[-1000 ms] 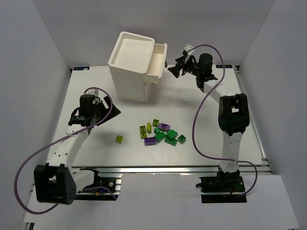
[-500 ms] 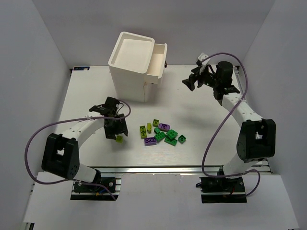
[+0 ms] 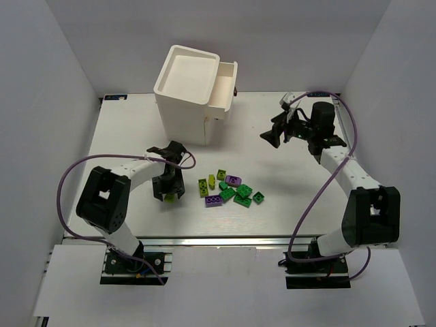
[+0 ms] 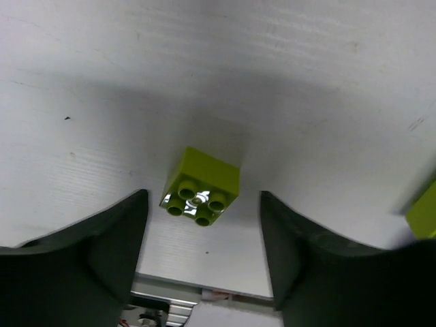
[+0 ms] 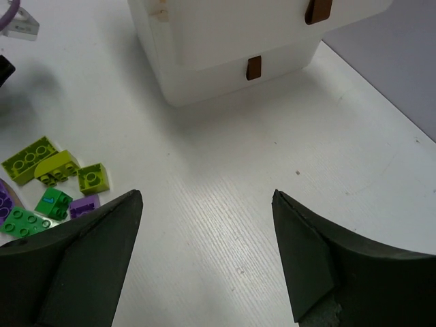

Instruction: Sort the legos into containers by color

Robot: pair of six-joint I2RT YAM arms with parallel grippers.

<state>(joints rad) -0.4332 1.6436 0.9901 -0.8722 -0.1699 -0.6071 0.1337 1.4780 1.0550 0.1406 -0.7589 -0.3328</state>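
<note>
Open table is left between the clustered legos and the right gripper. The far middle is blocked by the cabinet and its pulled-out top drawer. A lone yellow-green brick is straddled by the left gripper, with gaps seen on both sides.

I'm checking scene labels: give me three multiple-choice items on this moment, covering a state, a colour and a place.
1. The right pincer is: A shut on a brick; B shut, empty; C open, empty.
2. The small knobs on the tall white plastic drawer cabinet are: A dark brown; B purple; C white.
3. The lone yellow-green square plastic brick lies: A on the cabinet's top; B on the table between the left pincer's fingers; C in the right pincer.
Key: C, only bare table shows between its spread fingers; A, the right wrist view shows them; B, the fingers flank it without touching.
</note>
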